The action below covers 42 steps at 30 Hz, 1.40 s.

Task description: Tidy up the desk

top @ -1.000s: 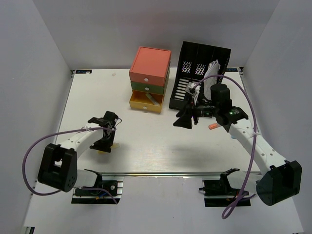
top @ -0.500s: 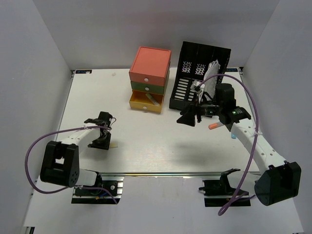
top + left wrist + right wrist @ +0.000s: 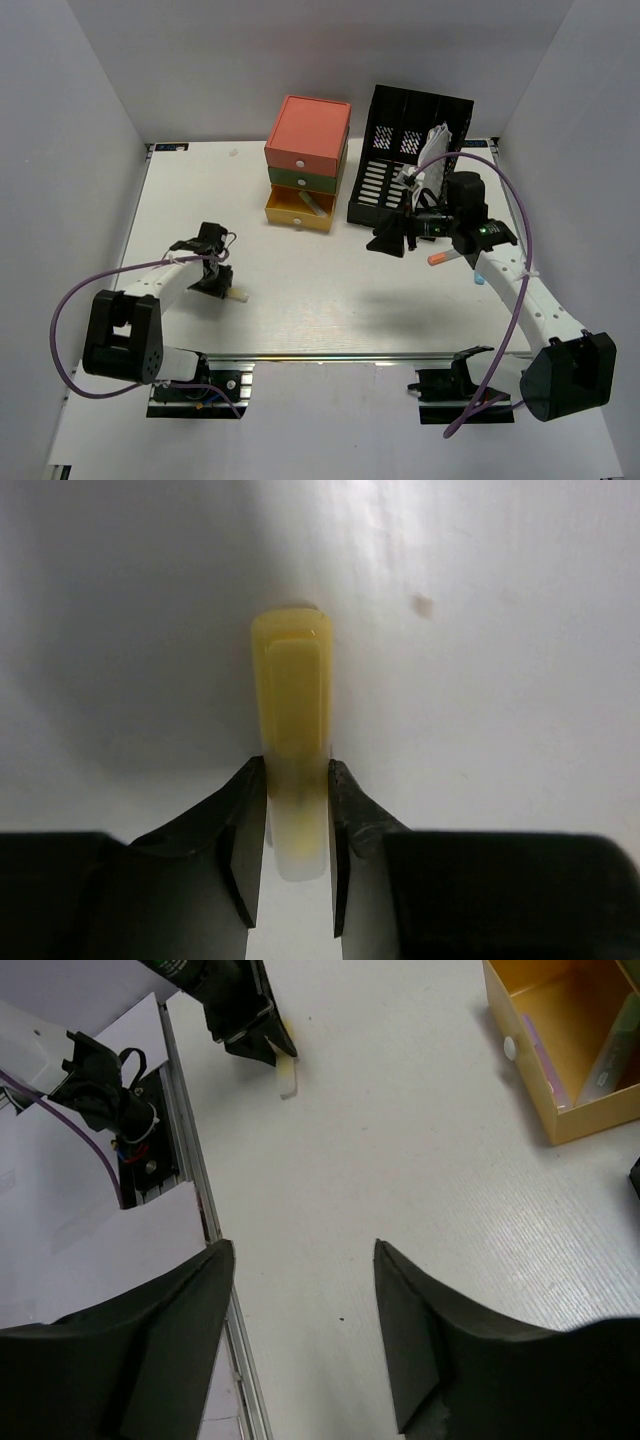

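The surface fills the top view between the white walls, with its metal rail along the near edge at 6 o'clock. It is a broad, rigid slab and nothing to pick up. Tidying it probably means clearing the loose things off it one at a time.

At 8 o'clock from its middle, the left fingers are closed on a short yellow stick, one finger against each long side near its pale end. From above, the stick pokes out of them toward 4 o'clock. I cannot tell whether it is lifted or lying flat. It looks like light, stiff, smooth plastic, so it could slip out of a pinch. A hold across the narrow width suits it, though one nearer its middle might be steadier.

At 12 o'clock stands the drawer box, orange over green over yellow. Its bottom drawer is pulled out, with small items inside. Just beside it, at 1 o'clock, is the black file rack, with something white and crumpled-looking in one slot.

The right fingers are spread wide and hold nothing, hanging above bare surface at 3 o'clock from the middle. An orange-tipped pen lies farther out at 3 o'clock, beside the right arm.
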### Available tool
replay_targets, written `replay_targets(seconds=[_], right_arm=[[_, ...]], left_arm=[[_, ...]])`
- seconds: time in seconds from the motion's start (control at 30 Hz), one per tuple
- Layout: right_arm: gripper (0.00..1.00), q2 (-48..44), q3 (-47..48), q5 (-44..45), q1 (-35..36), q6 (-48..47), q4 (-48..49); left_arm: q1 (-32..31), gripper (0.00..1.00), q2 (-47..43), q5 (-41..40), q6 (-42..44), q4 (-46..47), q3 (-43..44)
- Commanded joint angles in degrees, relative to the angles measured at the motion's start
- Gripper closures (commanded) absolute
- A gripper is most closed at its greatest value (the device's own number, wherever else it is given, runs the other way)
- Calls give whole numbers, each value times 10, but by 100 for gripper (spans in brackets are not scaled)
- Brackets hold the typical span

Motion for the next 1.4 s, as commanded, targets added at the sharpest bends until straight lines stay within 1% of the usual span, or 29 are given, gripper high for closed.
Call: replay_targets(seconds=[0.0, 0.07, 0.1, 0.13, 0.17, 0.2, 0.27, 0.33, 0.4, 0.43, 0.47, 0.57, 0.7, 0.8, 0.83, 0.87, 0.9, 0.93, 1.0, 1.1, 1.13, 1.17, 1.2, 1.23, 1.27, 1.3, 1.33, 1.37], right_arm=[[39, -12, -2, -6, -4, -6, 17], [44, -12, -2, 1, -6, -9, 17], [51, -12, -3, 3, -7, -11, 17], [54, -13, -3, 7, -7, -12, 17], [57, -13, -3, 9, -7, -13, 17], [62, -13, -4, 11, -9, -15, 18], [66, -13, -5, 20, -13, -16, 19], [70, -16, -7, 28, -14, -16, 21], [71, -16, -9, 32, -17, -16, 23], [71, -17, -9, 35, -18, -16, 24], [72, -16, -9, 35, -19, -17, 24], [72, -15, -9, 36, -21, -18, 24], [71, -17, -10, 37, -26, -18, 24], [70, -19, -11, 38, -28, -20, 24], [69, -19, -11, 38, -30, -21, 24], [68, -18, -11, 37, -31, -21, 24], [67, -19, -11, 36, -33, -22, 24], [64, -19, -12, 35, -33, -23, 24], [60, -18, -12, 26, -36, -30, 23], [46, -14, -11, -14, -44, -84, 5], [44, -13, -10, -23, -49, -102, -2], [43, -10, -6, -48, -51, -130, -29], [43, -9, -2, -52, -52, -161, -49], [48, -9, 2, -51, -55, -190, -66], [53, -10, 9, -36, -57, -250, -99], [60, -12, 10, -16, -57, -281, -112], [75, -19, 9, 6, -57, -303, -116], [83, -25, -1, 55, -57, -328, -110]], left_arm=[[-12, 100, -15, 77, 131, 109, 54], [-19, 100, -7, 142, 177, 143, 94], [-28, 100, 12, 150, 184, 141, 115], [-33, 100, 22, 153, 189, 137, 161], [-38, 100, 34, 172, 200, 137, 180], [-44, 100, 47, 173, 199, 133, 202], [-60, 100, 76, 169, 193, 150, 251], [-67, 100, 102, 170, 171, 182, 273], [-74, 100, 126, 177, 151, 202, 305], [-81, 100, 154, 179, 134, 214, 317], [-82, 100, 169, 179, 122, 212, 347], [-93, 100, 225, 171, 83, 217, 385], [-99, 100, 271, 164, 41, 230, 433], [-105, 80, 301, 165, 26, 223, 460], [-105, 67, 306, 169, 26, 231, 464], [-105, 62, 312, 169, 25, 231, 471], [-105, 53, 313, 165, 25, 231, 474], [-105, 49, 314, 163, 25, 233, 475], [-105, 44, 310, 165, 26, 233, 478], [-105, 42, 292, 181, 31, 232, 466], [-105, 42, 286, 187, 34, 231, 458], [-105, 44, 267, 194, 39, 238, 450], [-105, 48, 253, 202, 46, 245, 438], [-105, 57, 239, 217, 53, 253, 410], [-105, 82, 222, 227, 67, 275, 394], [-99, 91, 184, 244, 112, 291, 378], [-92, 97, 165, 294, 150, 315, 338], [-92, 100, 141, 329, 239, 375, 314]])
